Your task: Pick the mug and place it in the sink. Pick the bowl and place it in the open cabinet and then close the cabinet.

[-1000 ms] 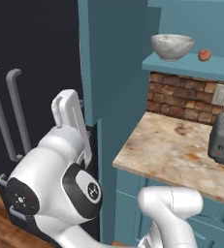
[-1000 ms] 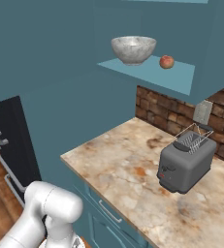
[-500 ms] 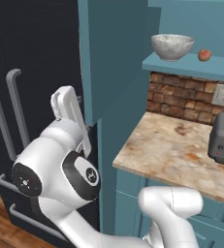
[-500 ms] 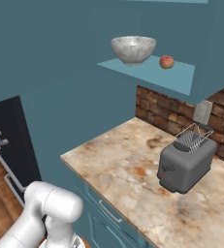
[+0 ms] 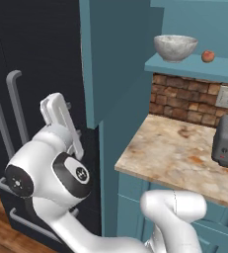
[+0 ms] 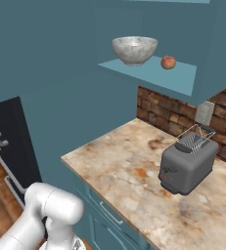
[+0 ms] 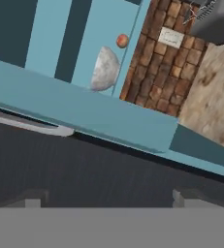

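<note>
With the bowl [image 5: 175, 47] shelved, the spread, empty fingers [image 7: 179, 197] should press the cabinet [image 5: 116, 59] door ahead shut squarely.

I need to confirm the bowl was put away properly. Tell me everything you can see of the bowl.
The bowl is round, dull mottled grey, metallic-looking, with a wide open rim and narrower base. It stands upright on the teal shelf of the open cabinet, left of a small red fruit and apart from it. Nothing else touches it.

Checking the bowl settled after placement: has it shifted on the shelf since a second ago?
No. The bowl sits left of the apple, same spacing as before.
</note>
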